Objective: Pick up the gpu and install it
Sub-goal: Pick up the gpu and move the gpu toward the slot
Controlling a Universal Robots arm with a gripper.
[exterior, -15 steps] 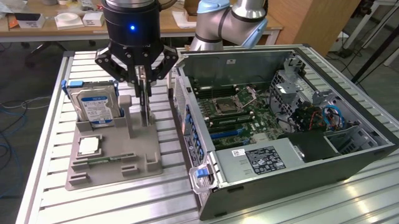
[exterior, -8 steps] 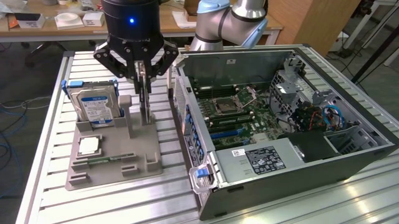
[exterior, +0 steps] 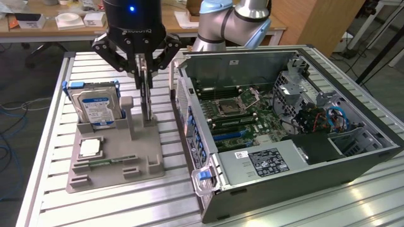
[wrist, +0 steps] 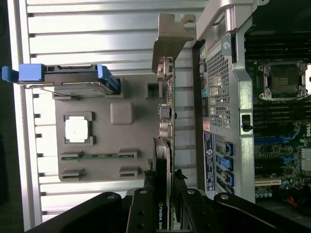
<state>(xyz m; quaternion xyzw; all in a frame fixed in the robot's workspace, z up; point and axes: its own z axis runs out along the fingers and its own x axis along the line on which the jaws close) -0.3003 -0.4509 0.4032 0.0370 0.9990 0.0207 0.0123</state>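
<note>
gpu [exterior: 147,101] is edge-on in the exterior view, so neither face shows. Can't tell if its lower edge sits in the holder [exterior: 107,182] slot or is clear of it. In the wrist view its near end is hidden between the fingers [wrist: 146,204] and the printed logo is cut by the frame. Gripper [exterior: 144,75] body is cropped there too. Arm [exterior: 218,28] runs off the exterior view's top edge. Drive [exterior: 96,109] and PSU [exterior: 265,161] label text is too small to read. Case [wrist: 223,73] is cropped in the wrist view.

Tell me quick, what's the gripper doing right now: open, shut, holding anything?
Gripper: closed on the gpu, gripping the upper edge of the card, which stands upright on edge.
</note>
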